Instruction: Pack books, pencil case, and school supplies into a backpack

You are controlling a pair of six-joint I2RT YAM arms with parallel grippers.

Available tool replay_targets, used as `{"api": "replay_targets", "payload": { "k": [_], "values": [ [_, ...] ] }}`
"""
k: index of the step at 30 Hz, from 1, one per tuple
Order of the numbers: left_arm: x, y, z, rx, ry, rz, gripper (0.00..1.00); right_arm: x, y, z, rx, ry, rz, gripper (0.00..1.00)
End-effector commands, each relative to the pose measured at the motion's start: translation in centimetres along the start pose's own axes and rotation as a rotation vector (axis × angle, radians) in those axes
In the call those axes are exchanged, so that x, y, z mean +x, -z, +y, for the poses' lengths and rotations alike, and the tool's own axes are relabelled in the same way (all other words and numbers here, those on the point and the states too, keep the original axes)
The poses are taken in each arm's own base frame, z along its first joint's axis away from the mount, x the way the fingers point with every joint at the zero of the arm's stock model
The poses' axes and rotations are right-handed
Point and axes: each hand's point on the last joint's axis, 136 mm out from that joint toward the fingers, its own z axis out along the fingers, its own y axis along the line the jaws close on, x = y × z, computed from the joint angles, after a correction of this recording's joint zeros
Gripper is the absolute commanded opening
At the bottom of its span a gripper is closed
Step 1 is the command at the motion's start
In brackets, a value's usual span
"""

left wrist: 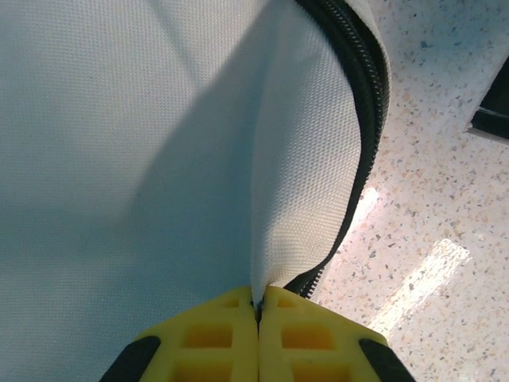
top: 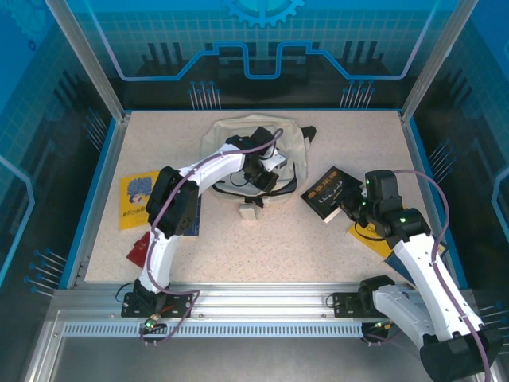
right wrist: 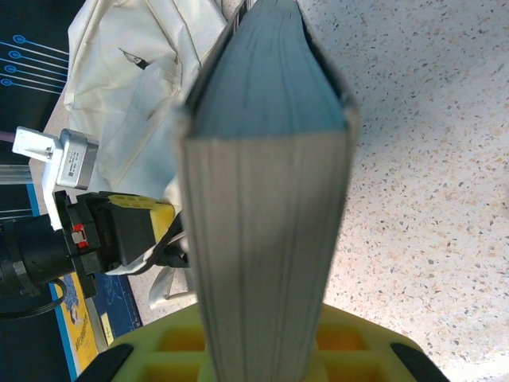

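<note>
Cream backpack (left wrist: 302, 159) pinched between left fingers (left wrist: 207, 342).

There is one cream backpack (top: 238, 131) on the far middle of the table, and one small beige tag (top: 250, 212) just near of it. I can make out five books: a yellow book (top: 135, 199) and a dark blue one at the left, a second yellow book (top: 367, 237) and a blue one at the right, and one dark book (top: 328, 192) right of centre. One flat red thing (top: 139, 248) lies near left. Two robot arms stand at the near edge, the left arm (top: 171, 215) and the right arm (top: 421, 263).
</note>
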Motion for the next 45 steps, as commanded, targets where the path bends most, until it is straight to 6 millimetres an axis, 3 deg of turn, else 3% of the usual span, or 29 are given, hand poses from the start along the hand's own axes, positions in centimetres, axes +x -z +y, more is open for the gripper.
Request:
{"api": "replay_targets", "payload": {
  "k": [1,8,14,19,23,26,32,45],
  "values": [
    [-2.9,5.3,-2.5,0.088,-0.004,-0.138,0.05,-0.9,1.2,1.7,-0.080,0.012,-0.040,0.07],
    [-6.0,10.9,-5.3,0.213,0.030,-0.317,0.03,-1.2,3.0,2.6,-0.131,0.062,-0.077,0.05],
    [-8.7,14.1,-6.7,0.282,0.098,-0.431,0.00,-1.0,4.7,6.2,-0.286,0.119,-0.050,0.02],
    [-10.9,17.2,-7.3,0.301,0.125,-0.569,0.00,-0.2,4.6,7.5,-0.369,0.085,0.003,0.01],
    [-12.0,19.4,-7.6,0.316,0.131,-0.675,0.00,0.8,2.4,5.8,-0.315,0.028,0.049,0.00],
    [-12.3,20.8,-8.5,0.351,0.109,-0.727,0.00,1.5,1.1,6.0,-0.333,0.012,0.085,0.00],
    [-12.3,22.0,-9.2,0.369,0.084,-0.761,0.00,1.8,-0.9,8.6,-0.386,0.026,0.103,0.00],
    [-12.6,21.7,-9.2,0.373,0.109,-0.764,0.00,-0.3,-6.5,14.3,-0.416,-0.014,-0.042,0.00]
  ]
}}
